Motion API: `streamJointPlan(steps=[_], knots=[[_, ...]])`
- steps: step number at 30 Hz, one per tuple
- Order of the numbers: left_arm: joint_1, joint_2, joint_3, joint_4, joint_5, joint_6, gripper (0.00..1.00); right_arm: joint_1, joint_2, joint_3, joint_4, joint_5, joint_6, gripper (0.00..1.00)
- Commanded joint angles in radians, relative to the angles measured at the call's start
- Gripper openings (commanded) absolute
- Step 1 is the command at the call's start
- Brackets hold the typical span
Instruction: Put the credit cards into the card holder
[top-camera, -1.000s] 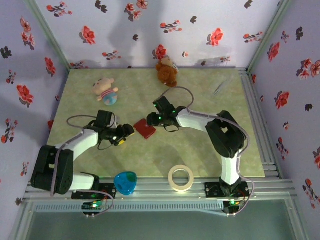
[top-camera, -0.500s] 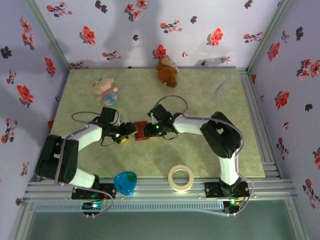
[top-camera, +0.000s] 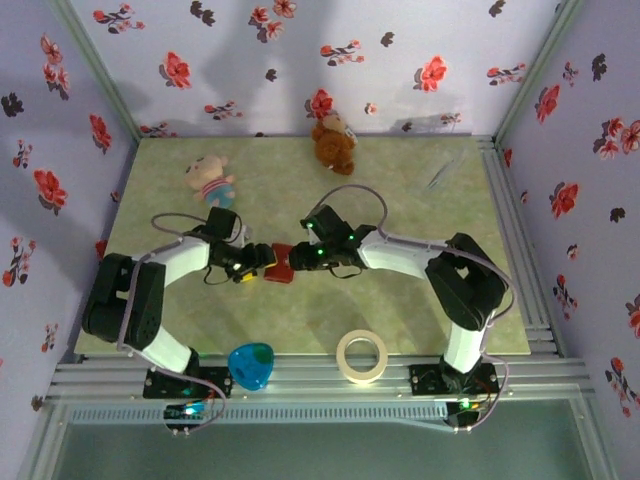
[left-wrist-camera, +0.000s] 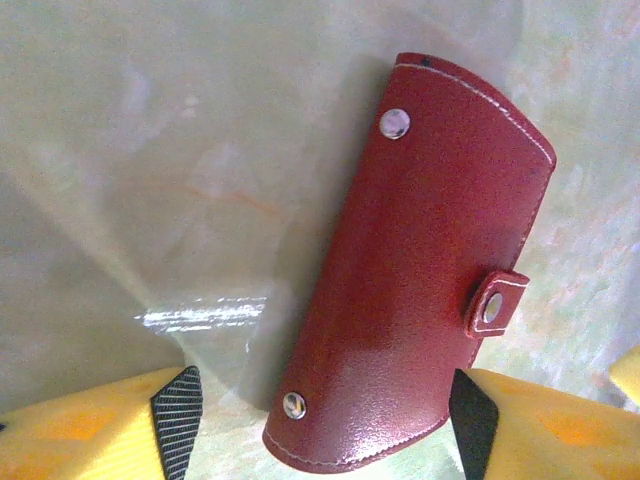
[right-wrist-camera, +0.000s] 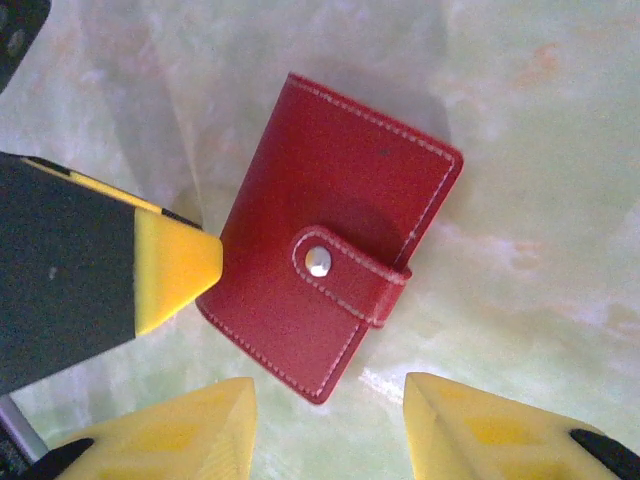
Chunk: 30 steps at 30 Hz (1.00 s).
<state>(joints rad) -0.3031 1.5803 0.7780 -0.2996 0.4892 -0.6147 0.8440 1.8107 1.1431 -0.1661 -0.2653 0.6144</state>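
I read the left jaws apart, straddling the near end of the card holder (left-wrist-camera: 420, 260), and the right jaws apart over its corner. It lies closed, strap snapped, flat on the desk (left-wrist-camera: 150, 150). Likely risk: both arms crowd it, so fingers may collide or shove it aside

**Colour and pattern reference**
Card holder (top-camera: 279, 264): dark red, grained, white stitching, silver snaps. Left gripper (left-wrist-camera: 322, 375) and right gripper (right-wrist-camera: 328, 382): yellow fingers, black pads. Table (top-camera: 400, 200): pale green, marbled. Walls (top-camera: 230, 90): lilac, red and black flower print. Heart-shaped object (top-camera: 250, 365): blue. Tape roll (top-camera: 362, 356): cream.
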Motion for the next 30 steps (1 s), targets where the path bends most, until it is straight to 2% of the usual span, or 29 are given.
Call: streamJointPlan(steps=[1, 5, 12, 13, 15, 16, 21, 24, 25, 27, 30], knots=[[-0.008, 0.044, 0.059, -0.051, 0.052, 0.073, 0.64, -0.002, 0.052, 0.042, -0.005, 0.046, 0.035, 0.41], [-0.011, 0.081, 0.074, -0.033, 0.071, 0.076, 0.57, -0.008, 0.098, 0.06, 0.033, 0.044, 0.057, 0.39], [-0.02, 0.148, 0.096, -0.033, 0.084, 0.093, 0.57, -0.007, 0.153, 0.062, 0.08, 0.032, 0.07, 0.37], [-0.021, 0.158, 0.1, -0.029, 0.092, 0.092, 0.55, -0.008, 0.156, 0.059, 0.091, 0.026, 0.074, 0.35], [-0.023, 0.172, 0.108, -0.021, 0.133, 0.094, 0.31, -0.008, 0.159, 0.044, 0.113, 0.016, 0.087, 0.33], [-0.028, 0.174, 0.108, -0.018, 0.152, 0.095, 0.24, -0.007, 0.16, 0.037, 0.127, 0.01, 0.091, 0.32], [-0.038, 0.126, 0.072, 0.023, 0.16, 0.084, 0.16, -0.007, 0.158, 0.02, 0.145, -0.012, 0.08, 0.3], [-0.041, 0.075, 0.046, 0.034, 0.17, 0.084, 0.05, -0.007, 0.141, -0.006, 0.167, -0.021, 0.076, 0.3], [-0.041, 0.056, 0.034, 0.041, 0.17, 0.085, 0.0, -0.008, 0.133, -0.012, 0.166, -0.024, 0.064, 0.3], [-0.041, 0.023, 0.017, 0.04, 0.17, 0.092, 0.0, -0.007, 0.112, -0.026, 0.154, -0.007, 0.039, 0.34], [-0.043, -0.015, 0.01, 0.003, 0.171, 0.093, 0.0, -0.007, 0.061, -0.059, 0.138, 0.054, -0.01, 0.51]])
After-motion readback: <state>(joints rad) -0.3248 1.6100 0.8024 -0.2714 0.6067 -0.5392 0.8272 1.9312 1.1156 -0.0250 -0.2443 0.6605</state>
